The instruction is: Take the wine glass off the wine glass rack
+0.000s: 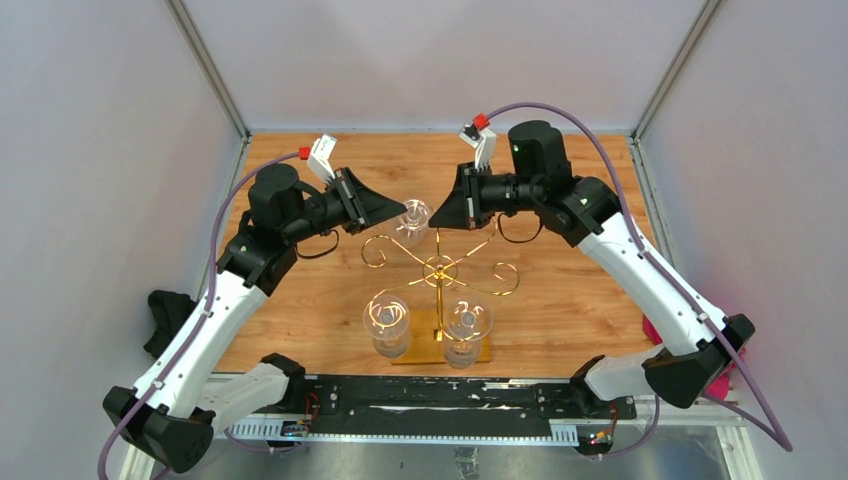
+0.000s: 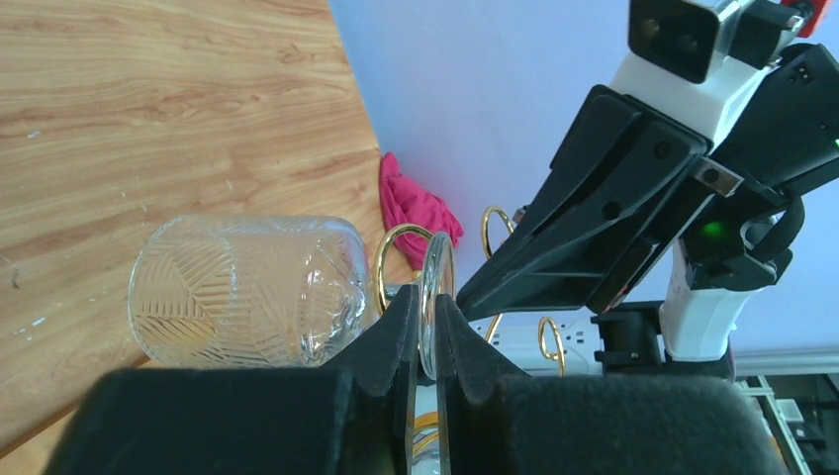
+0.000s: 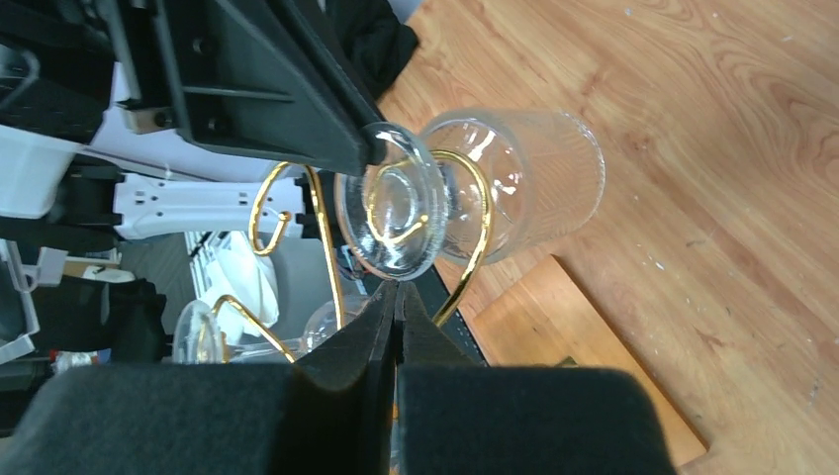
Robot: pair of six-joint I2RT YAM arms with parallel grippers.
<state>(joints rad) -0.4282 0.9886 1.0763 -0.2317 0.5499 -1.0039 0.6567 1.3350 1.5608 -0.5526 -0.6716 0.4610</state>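
Observation:
The gold wine glass rack stands mid-table on its wooden base. A clear wine glass hangs upside down from its far arm. My left gripper is shut on the edge of this glass's round foot, with the patterned bowl to the left of my fingers. In the right wrist view the foot still sits in the gold loop. My right gripper is shut and empty, its tips just below the foot; it is opposite the left gripper in the top view.
Two more glasses hang on the near arms above the base. A pink cloth lies at the right table edge behind the right arm. The enclosure walls stand close on the left, right and far sides.

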